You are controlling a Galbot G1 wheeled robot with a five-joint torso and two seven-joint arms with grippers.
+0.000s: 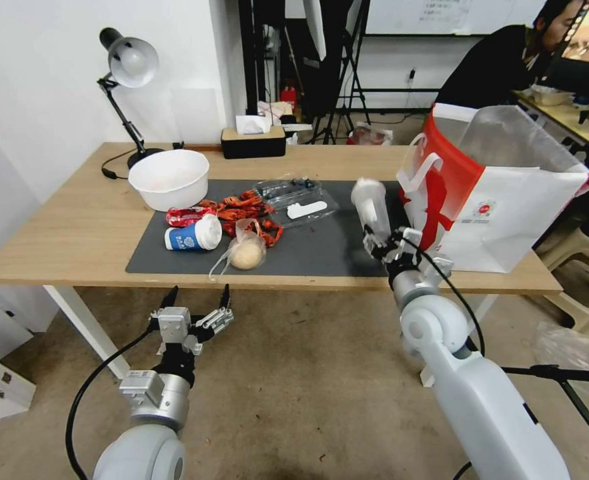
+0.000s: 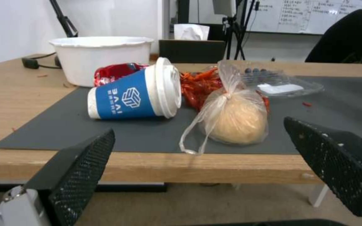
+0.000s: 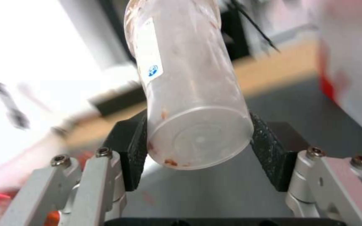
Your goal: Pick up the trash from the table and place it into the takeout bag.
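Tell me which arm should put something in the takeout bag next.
Right. The right gripper already clamps the translucent cup beside the takeout bag; the left gripper hangs open below the table edge.

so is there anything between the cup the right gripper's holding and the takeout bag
Nothing visible. The right gripper holds the translucent cup above the grey mat, just left of the takeout bag. The gap between them is bare, and the bag's mouth stands open.
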